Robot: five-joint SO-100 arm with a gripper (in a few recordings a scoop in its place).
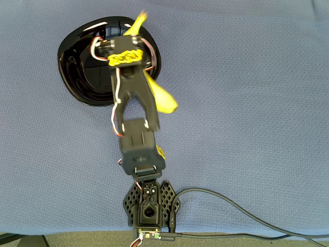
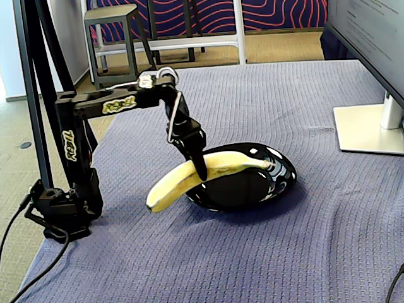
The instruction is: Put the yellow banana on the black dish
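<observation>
While the banana hangs half over the rim, the placing step is underway.
From the near-left end out, the yellow banana (image 2: 196, 177) juts over the blue cloth (image 2: 265, 252); mid-length the gripper (image 2: 201, 169) is clamped on it; its far end reaches over the black dish (image 2: 278, 183). I'd carry it farther right, centre it, lower, then release.
</observation>
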